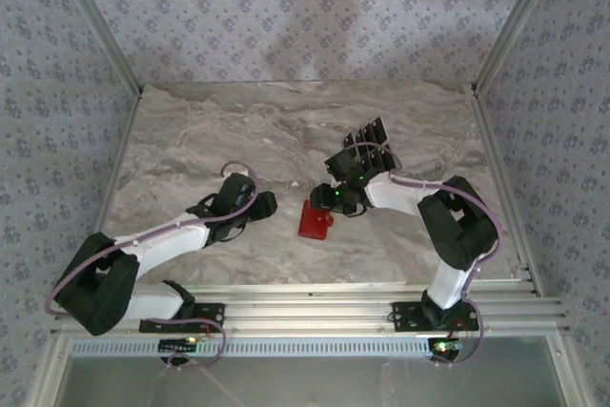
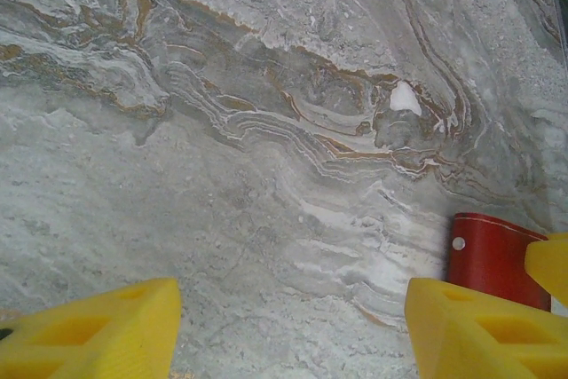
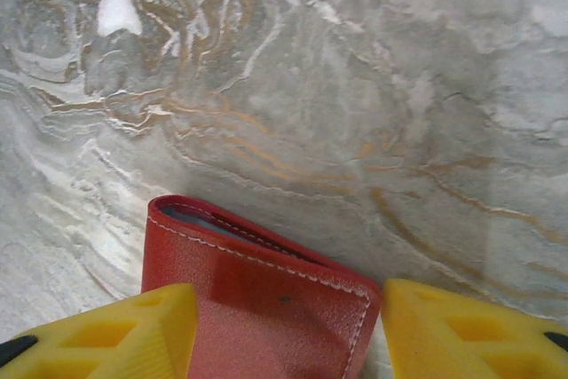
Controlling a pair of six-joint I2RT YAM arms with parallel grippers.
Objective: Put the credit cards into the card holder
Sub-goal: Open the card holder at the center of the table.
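Red card holder (image 3: 257, 299) with pale stitching and, it seems, greyish lining, between the yellow fingers (image 3: 106, 335) of the right gripper (image 3: 288, 339). Ahead of them, grey marbled table (image 3: 355, 86) veined brown and orange.

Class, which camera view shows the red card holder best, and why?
Right wrist: the card holder fills the lower middle, its stitching and top edge clear. Top external shows it as a small red patch; left wrist catches one red end with a pale stud.
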